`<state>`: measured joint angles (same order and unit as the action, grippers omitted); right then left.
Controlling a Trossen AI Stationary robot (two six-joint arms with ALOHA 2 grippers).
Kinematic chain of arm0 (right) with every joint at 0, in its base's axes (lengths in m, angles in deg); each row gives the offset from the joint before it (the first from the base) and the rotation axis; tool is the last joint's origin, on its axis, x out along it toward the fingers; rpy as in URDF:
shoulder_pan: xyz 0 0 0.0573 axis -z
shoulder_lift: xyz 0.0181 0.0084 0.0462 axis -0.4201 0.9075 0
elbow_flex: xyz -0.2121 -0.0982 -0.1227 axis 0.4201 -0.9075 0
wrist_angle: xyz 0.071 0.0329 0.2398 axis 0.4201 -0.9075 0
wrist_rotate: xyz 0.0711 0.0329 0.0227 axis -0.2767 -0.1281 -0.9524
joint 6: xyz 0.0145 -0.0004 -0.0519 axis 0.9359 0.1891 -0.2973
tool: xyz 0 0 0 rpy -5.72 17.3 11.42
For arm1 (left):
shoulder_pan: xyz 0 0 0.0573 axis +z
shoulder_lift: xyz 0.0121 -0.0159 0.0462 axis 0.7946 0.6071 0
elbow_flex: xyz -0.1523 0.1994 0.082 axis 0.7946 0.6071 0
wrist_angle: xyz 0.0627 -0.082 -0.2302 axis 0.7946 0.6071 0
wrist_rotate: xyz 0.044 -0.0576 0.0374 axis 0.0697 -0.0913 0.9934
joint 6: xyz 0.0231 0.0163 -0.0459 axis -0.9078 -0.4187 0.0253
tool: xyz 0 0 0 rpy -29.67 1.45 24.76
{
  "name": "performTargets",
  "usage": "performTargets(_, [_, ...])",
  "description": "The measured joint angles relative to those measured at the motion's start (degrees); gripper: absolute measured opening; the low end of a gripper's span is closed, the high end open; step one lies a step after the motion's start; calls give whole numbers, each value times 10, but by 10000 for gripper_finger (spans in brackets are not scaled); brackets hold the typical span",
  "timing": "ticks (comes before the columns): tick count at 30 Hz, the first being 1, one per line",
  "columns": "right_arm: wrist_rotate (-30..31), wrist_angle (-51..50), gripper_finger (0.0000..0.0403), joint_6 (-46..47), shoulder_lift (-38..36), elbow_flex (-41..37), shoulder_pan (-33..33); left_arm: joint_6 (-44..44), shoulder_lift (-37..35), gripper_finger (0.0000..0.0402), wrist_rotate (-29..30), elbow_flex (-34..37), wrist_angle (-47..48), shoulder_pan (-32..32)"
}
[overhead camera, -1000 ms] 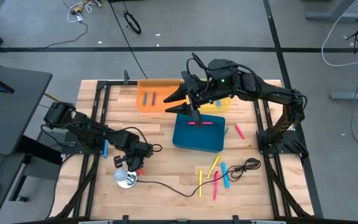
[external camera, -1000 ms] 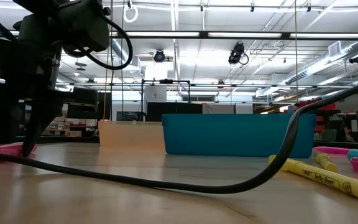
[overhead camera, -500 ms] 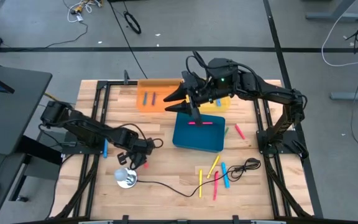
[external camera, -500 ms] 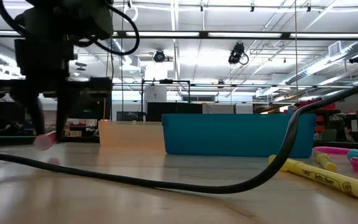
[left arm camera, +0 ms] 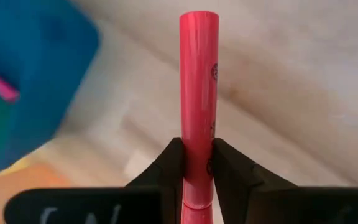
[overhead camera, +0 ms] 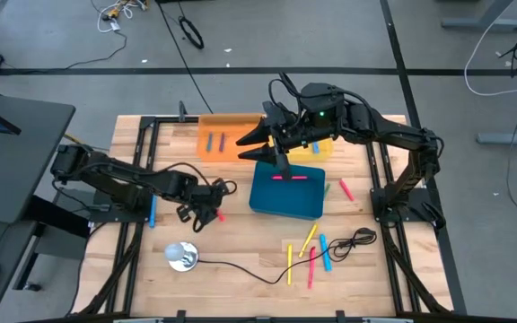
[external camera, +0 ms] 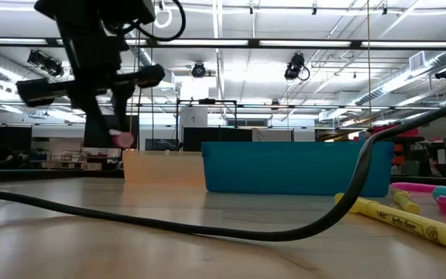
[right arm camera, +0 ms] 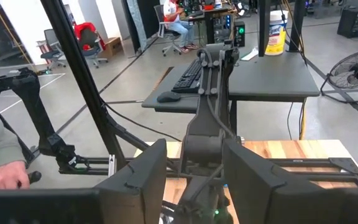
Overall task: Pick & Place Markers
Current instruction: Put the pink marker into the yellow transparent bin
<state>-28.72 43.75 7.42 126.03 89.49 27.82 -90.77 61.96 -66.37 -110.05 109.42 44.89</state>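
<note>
**Left gripper carries a pink marker above the table**

Left gripper (overhead camera: 209, 208) hangs over bare wood just beside the blue bin's near-left corner, its two dark fingers (left arm camera: 169, 165) clamped on a pink marker (left arm camera: 198, 93). The marker stands out past the fingertips, with the wooden tabletop and a corner of the blue bin behind it. From table height the gripper (external camera: 117, 132) is well clear of the surface, the marker's pink end (external camera: 121, 139) showing at its tip.

Wooden table (overhead camera: 240, 242) fills the middle of the overhead view. On it, the blue bin (overhead camera: 285, 195) sits near the centre with one pink marker (overhead camera: 290, 178) lying inside. Behind it are an orange tray (overhead camera: 218, 141), holding a blue and a darker marker, and a yellow tray (overhead camera: 317, 151), mostly hidden under the right arm.

Right gripper (overhead camera: 251, 144) is held high over the orange tray and the back of the blue bin, its fingers (right arm camera: 138, 180) spread apart with nothing between them.

Loose markers (overhead camera: 310, 251) in yellow, pink and blue lie in a cluster at the table's near right, beside a black cable (overhead camera: 240, 267). Another pink marker (overhead camera: 345, 190) rests just right of the blue bin.
</note>
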Motion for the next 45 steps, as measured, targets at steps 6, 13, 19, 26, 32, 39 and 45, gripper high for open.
performTargets(6, [0, 0, 157, 0, 0, 0, 0, -45, -9, 65, 50, -51, -3, 26])
performTargets(13, [0, 0, 157, 24, 0, 0, 8, -105, -25, 65, 88, -114, 13, 59])
performTargets(19, [0, 8, 157, 69, -2, 0, 28, -174, -42, 65, 132, -156, 14, 90])
performTargets(26, [0, 28, 157, 125, -17, 0, 54, -234, -58, 65, 168, -214, 14, 118])
performTargets(32, [-2, 38, 157, 133, -23, 0, 63, -301, -63, 65, 191, -275, 12, 129])
performTargets(39, [-2, 35, 157, 170, -23, 0, 63, -389, -63, 65, 219, -355, 7, 131])
performTargets(45, [-2, 28, 157, 234, -23, 0, 63, -443, -63, 65, 238, -420, -5, 127])
